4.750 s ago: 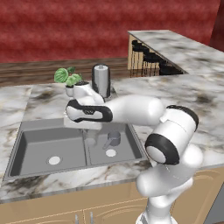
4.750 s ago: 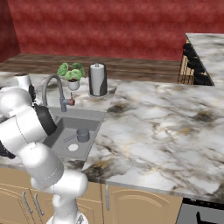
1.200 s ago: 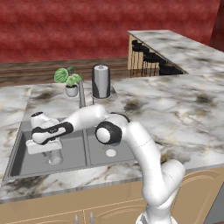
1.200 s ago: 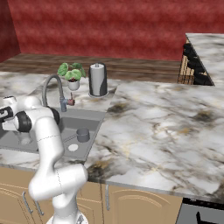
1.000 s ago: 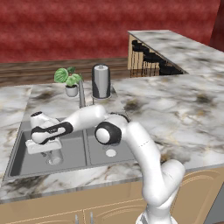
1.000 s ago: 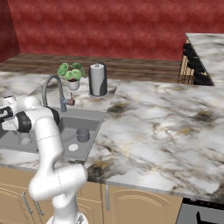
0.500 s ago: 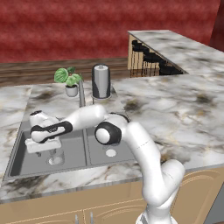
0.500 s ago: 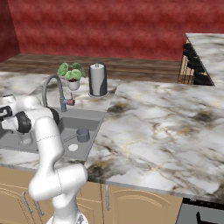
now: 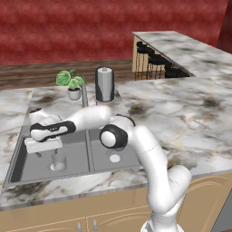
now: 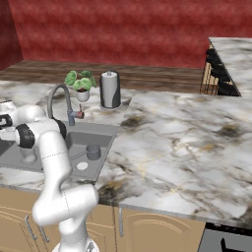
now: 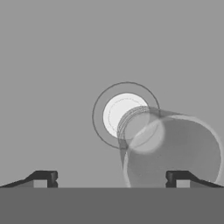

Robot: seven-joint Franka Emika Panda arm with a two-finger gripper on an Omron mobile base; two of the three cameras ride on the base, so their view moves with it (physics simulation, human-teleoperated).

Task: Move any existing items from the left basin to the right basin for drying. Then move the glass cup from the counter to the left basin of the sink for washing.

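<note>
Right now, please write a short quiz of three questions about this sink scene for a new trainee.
1. True or false: the gripper is closed on the glass cup.
2. Which basin holds the grey cup?
A. the left basin
B. the right basin
C. neither, it stands on the counter
3. Fill in: in the hand view, the glass cup stands beside the round white ____.

Key: 1. False: the fingertips stand wide apart and the glass is free. 2. B. 3. drain.
</note>
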